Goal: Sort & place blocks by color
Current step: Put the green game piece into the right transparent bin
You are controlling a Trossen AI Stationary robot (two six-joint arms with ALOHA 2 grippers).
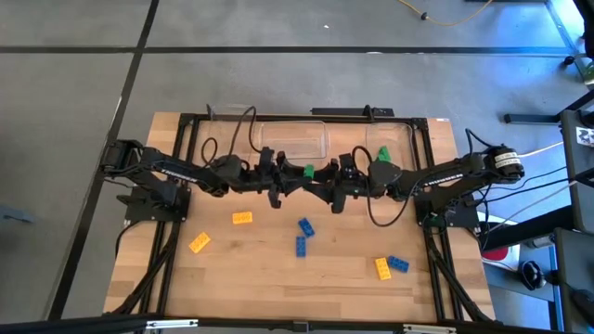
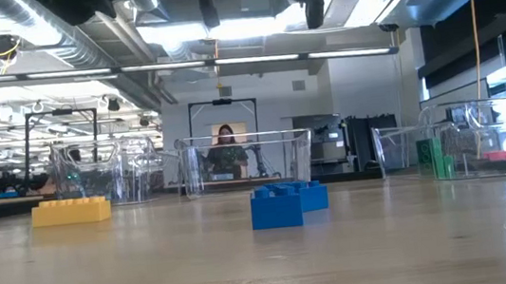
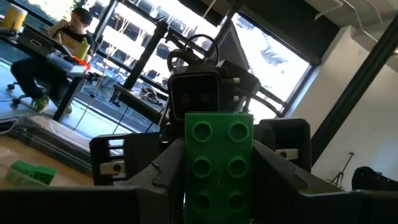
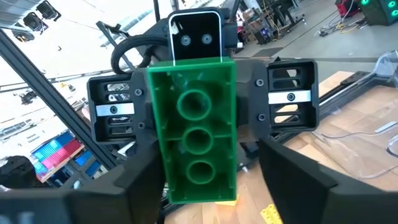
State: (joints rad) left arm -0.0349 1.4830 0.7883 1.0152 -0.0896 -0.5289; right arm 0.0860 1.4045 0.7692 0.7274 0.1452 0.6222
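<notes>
A green block (image 1: pixel 307 171) hangs in the air over the table's middle, between my two grippers, which face each other. My left gripper (image 1: pixel 290 178) comes from the left and is shut on it; the left wrist view shows the block's studded face (image 3: pixel 217 168). My right gripper (image 1: pixel 327 178) comes from the right and is open, its fingers (image 4: pixel 283 177) standing on either side of the block's hollow underside (image 4: pixel 196 137), with a gap showing on one side. Yellow blocks (image 1: pixel 241 218) (image 1: pixel 199 243) (image 1: pixel 382 269) and blue blocks (image 1: pixel 304 226) (image 1: pixel 300 246) (image 1: pixel 398 264) lie flat on the table. My left gripper pinches the green block between its two fingers (image 3: pixel 165 171), one on each long side (image 3: pixel 188 174). It comes level from the table's left. The block is lifted clear of the table, with its studs toward my left wrist and its lower end out of that view.
Clear bins stand along the far edge: a middle one (image 1: pixel 292 139) and a right one (image 1: pixel 394 139) with a green block (image 1: pixel 382 153) inside. The low view shows a yellow block (image 2: pixel 71 211), a blue block (image 2: pixel 287 203) and a person (image 2: pixel 227 150) beyond the table.
</notes>
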